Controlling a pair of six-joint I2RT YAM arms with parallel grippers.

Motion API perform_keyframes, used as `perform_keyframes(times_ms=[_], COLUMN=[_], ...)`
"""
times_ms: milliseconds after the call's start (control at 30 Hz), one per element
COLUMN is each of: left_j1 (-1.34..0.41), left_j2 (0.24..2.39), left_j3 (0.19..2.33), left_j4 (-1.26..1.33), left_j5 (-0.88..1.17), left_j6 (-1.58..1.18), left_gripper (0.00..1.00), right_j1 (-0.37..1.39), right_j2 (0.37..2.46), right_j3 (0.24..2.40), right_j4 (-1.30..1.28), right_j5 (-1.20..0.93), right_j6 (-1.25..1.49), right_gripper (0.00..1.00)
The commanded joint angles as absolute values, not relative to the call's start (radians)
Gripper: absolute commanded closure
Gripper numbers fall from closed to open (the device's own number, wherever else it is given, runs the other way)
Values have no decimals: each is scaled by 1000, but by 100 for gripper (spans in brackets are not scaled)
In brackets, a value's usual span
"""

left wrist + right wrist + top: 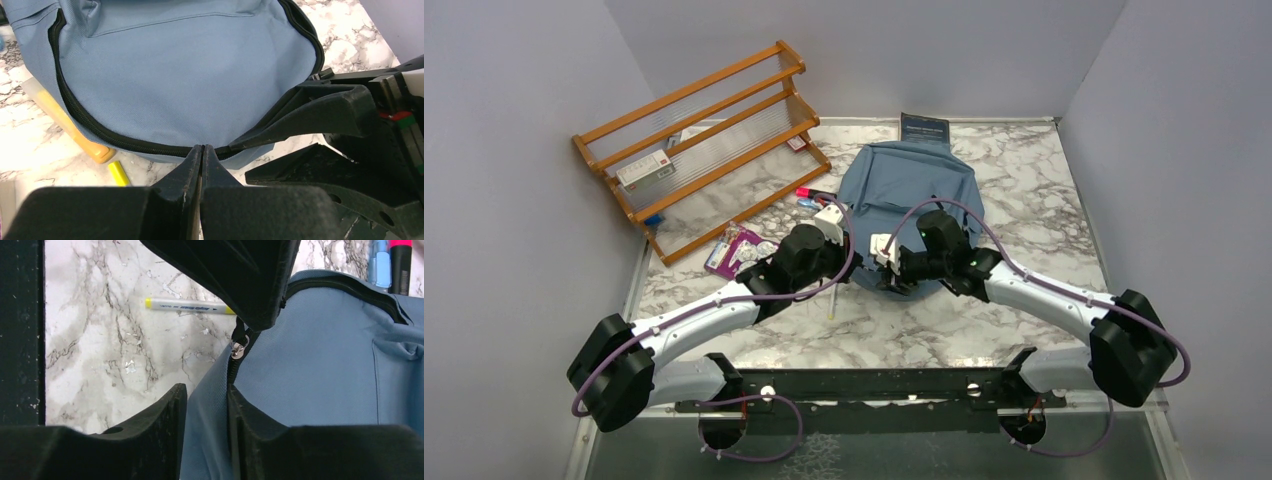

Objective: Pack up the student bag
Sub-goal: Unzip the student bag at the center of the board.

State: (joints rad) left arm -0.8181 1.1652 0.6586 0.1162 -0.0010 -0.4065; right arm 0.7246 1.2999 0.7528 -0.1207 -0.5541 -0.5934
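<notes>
The dusty-blue student bag [911, 190] lies flat on the marble table, its black zipper [75, 107] running round the near edge. My left gripper [202, 150] is shut at that near edge [862, 272] on the zipper pull; the silver slider [238, 347] hangs just under its fingertips [255, 315]. My right gripper [207, 395] is beside it [892, 280], jaws closing on a fold of the bag's blue fabric next to the zipper. Its fingers [320, 107] show at the right of the left wrist view.
A wooden rack [704, 140] leans at the back left, a dark book [924, 127] lies behind the bag. Pink and blue pens [400, 265] lie at the bag's left, a purple packet [736, 250] further left. A yellow-capped highlighter [187, 305] lies in front. An orange-ended item [65, 125] pokes from under the bag.
</notes>
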Motion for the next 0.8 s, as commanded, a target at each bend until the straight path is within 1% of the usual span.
perform_keyframes(times_ms=[0,67,167,200,433,567,767], left_j1=[-814,-813,-814,-813,-793,-749,-641], left_j2=[1162,1161,1165,1165,1185,1207,1271], left_j3=[680,680,683,684,725,769,831], left_j4=[129,129,126,126,88,53,56], left_j5=[-15,-19,-38,-44,-128,-184,-130], left_j6=[-418,-423,-435,-438,-459,-460,-417], left_gripper=[100,100,100,100,100,100,100], right_j1=[727,727,727,727,727,727,727], right_j2=[1304,1298,1288,1285,1225,1214,1207], right_j3=[763,762,766,768,777,846,906], right_j4=[-143,-146,-167,-176,-290,-423,-587], right_j5=[-532,-521,-498,-485,-428,-378,-279], right_j6=[-600,-598,-590,-586,-552,-552,-511], right_gripper=[66,75,95,99,99,99,99])
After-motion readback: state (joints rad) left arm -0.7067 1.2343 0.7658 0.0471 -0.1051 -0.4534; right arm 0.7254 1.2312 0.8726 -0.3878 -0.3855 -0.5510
